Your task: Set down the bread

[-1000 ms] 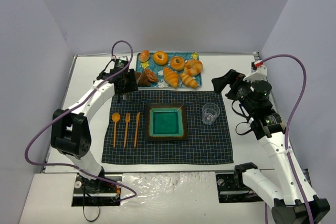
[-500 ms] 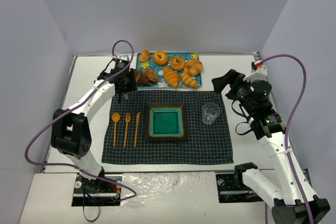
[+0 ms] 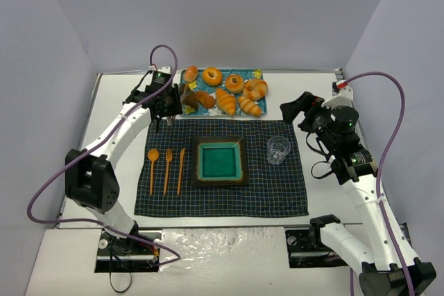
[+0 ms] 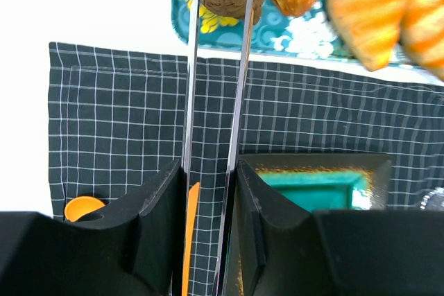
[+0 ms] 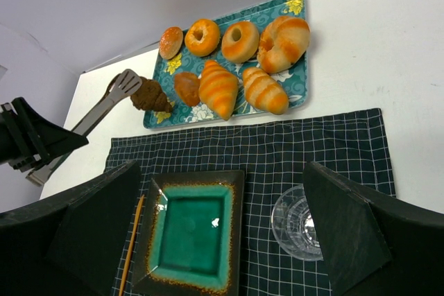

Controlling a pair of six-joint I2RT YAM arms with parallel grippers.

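Risen now, bread (image 5: pixel 150 95) hangs in tongs (image 5: pixel 104 106) squeezed by left claw (image 4: pixel 209 178); right claw (image 5: pixel 222 166) apart.

Bright even light, soft shadows, mild glare

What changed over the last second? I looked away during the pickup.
The left gripper closed, pinching the tongs onto the bread, and moved slightly toward the far wall. The right gripper, plate, glass and most other pastries stayed put.
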